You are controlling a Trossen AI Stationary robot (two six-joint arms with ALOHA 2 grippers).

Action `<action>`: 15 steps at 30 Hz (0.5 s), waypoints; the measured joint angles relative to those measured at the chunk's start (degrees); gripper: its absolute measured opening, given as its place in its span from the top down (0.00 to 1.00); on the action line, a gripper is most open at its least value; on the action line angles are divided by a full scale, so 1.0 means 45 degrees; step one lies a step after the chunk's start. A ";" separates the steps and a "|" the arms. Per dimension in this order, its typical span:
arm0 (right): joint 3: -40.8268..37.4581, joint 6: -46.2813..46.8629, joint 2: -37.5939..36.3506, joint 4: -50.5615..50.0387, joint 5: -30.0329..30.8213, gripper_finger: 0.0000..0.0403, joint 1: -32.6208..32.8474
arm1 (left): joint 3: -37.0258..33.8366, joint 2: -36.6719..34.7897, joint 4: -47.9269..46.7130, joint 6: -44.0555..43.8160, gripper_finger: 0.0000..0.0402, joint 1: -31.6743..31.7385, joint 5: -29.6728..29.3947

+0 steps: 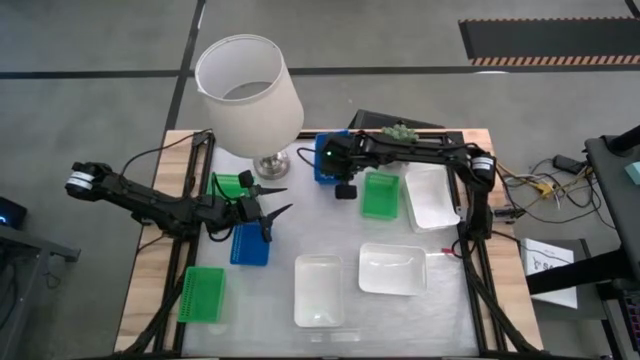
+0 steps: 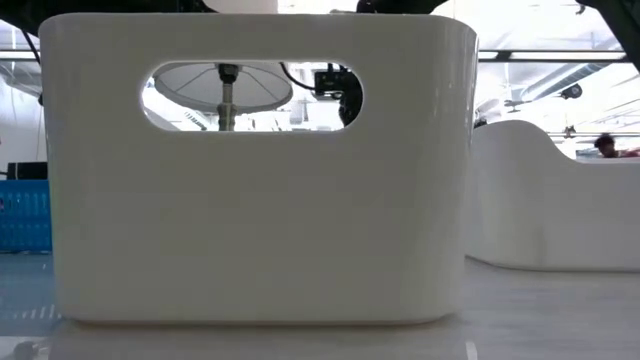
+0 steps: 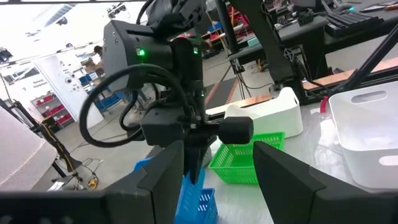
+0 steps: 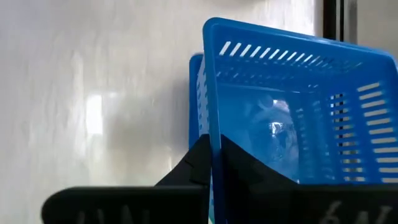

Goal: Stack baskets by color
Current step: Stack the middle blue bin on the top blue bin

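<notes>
My right gripper (image 1: 332, 168) reaches to the far middle of the table, shut on a blue basket (image 4: 292, 112). A second blue rim (image 4: 194, 93) shows just behind that basket. My left gripper (image 1: 272, 210) hovers open, level, above another blue basket (image 1: 249, 244) at the left. One green basket (image 1: 229, 185) lies by the lamp base, one (image 1: 380, 195) at the centre and one (image 1: 202, 293) near left. White baskets (image 1: 319, 290) (image 1: 392, 268) (image 1: 432, 197) stand on their bottoms at the near middle and right. My right gripper pinches one side wall of the blue basket at its rim (image 4: 213, 134), one finger inside the basket and one outside. The fingers come slanting down from above. The basket hangs tilted below them (image 3: 194, 196); whether its lower edge rests on anything does not show.
A lamp with a white shade (image 1: 248, 92) and metal base (image 1: 270, 165) stands at the far left, close to both grippers. A small potted plant (image 1: 400, 131) sits at the far edge. In the low view a white basket (image 2: 255, 200) fills the foreground.
</notes>
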 joint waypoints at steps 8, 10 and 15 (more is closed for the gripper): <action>-0.1593 -0.0049 -0.0158 0.2930 -0.0049 0.98 0.0000 | 0.0000 0.0000 -0.0005 -0.0010 0.56 -0.0010 0.0000; -0.1835 -0.0067 -0.0161 0.3249 -0.0047 0.98 -0.0028 | 0.0000 0.0000 -0.0008 -0.0010 0.56 -0.0010 0.0000; -0.1935 -0.0067 -0.0167 0.3288 -0.0039 0.98 -0.0170 | 0.0000 0.0000 -0.0005 -0.0006 0.56 -0.0010 0.0000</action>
